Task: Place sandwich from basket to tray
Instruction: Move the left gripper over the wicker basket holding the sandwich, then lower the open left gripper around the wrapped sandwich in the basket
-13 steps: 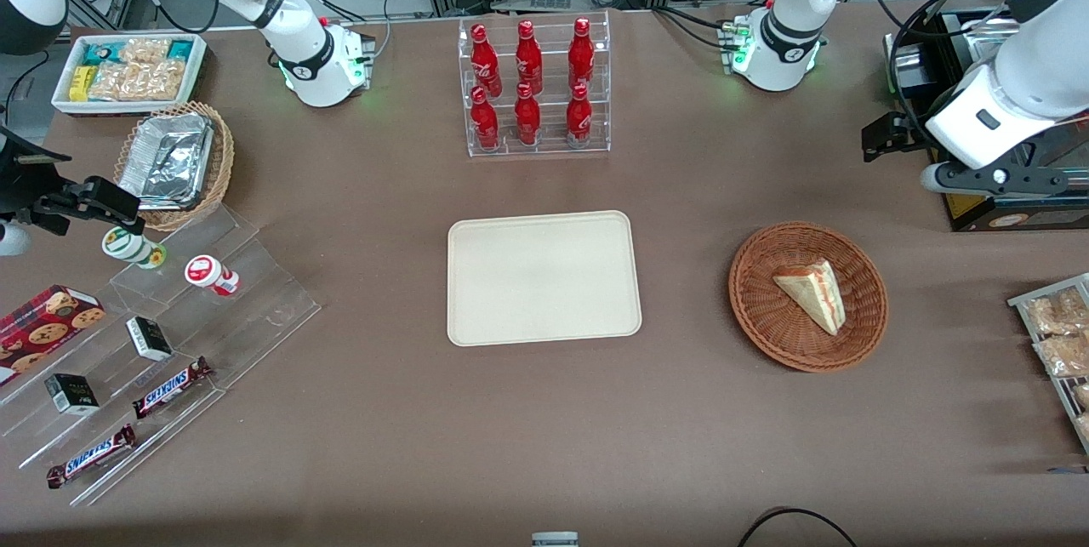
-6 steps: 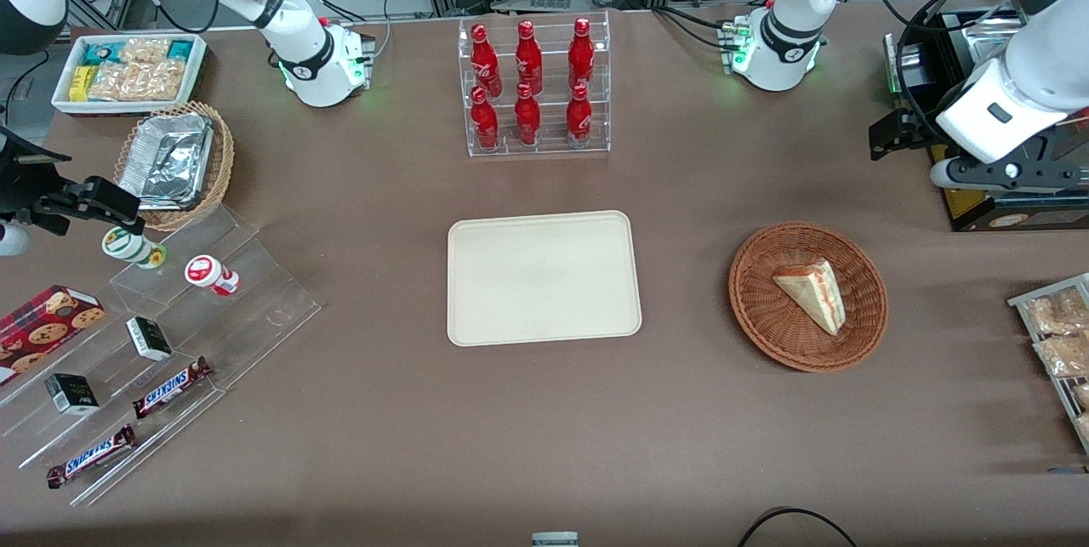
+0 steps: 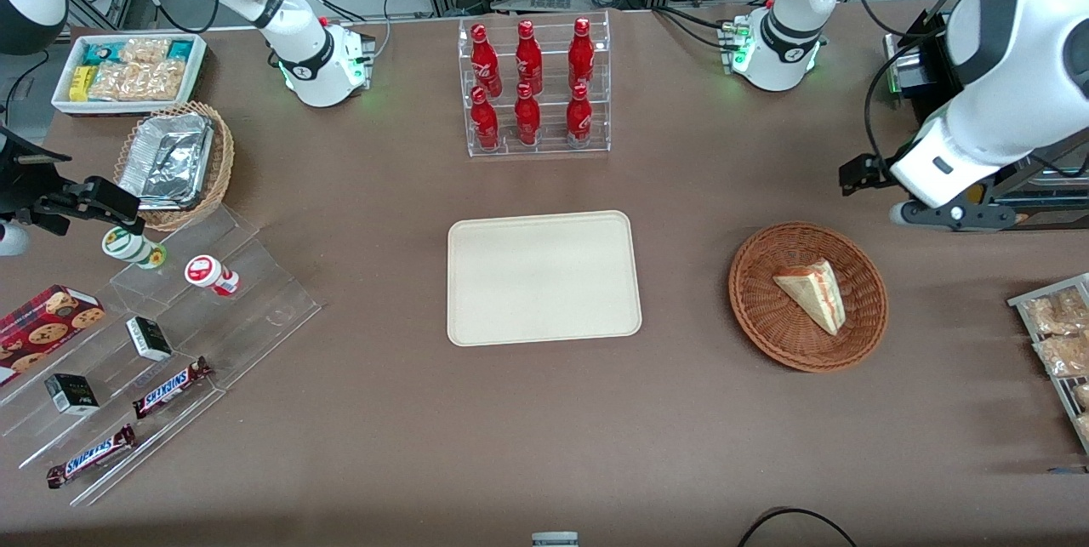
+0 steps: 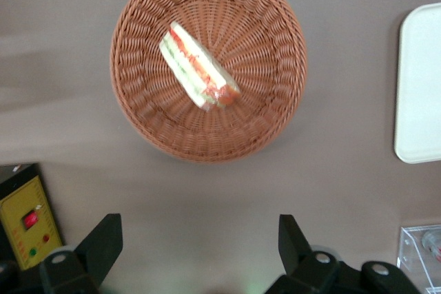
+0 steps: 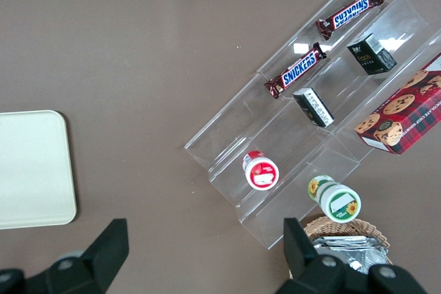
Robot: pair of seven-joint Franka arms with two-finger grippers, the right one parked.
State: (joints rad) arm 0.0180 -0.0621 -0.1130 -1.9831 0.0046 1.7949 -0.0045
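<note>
The sandwich (image 3: 812, 293), a pale wedge with red and green filling, lies in the round reddish-brown wicker basket (image 3: 757, 309). The flat beige tray (image 3: 543, 277) lies bare at mid-table, beside the basket toward the parked arm's end. My left gripper (image 3: 953, 217) hovers above the table, a little farther from the front camera than the basket and toward the working arm's end. In the left wrist view the sandwich (image 4: 198, 67) rests in the basket (image 4: 275, 101), the tray's edge (image 4: 420, 87) shows, and the gripper (image 4: 198, 228) is open and empty over bare table.
A clear rack of red bottles (image 3: 534, 88) stands farther back than the tray. A black and yellow box (image 3: 1012, 211) sits by the gripper. A rack of snack packets (image 3: 1059, 343) lies at the working arm's end. Stepped shelves with snacks (image 3: 153, 343) lie toward the parked arm's end.
The left arm has swung nearer to the front camera and toward the basket, bringing its gripper lower but still high above the table. The sandwich, basket and tray have not moved.
</note>
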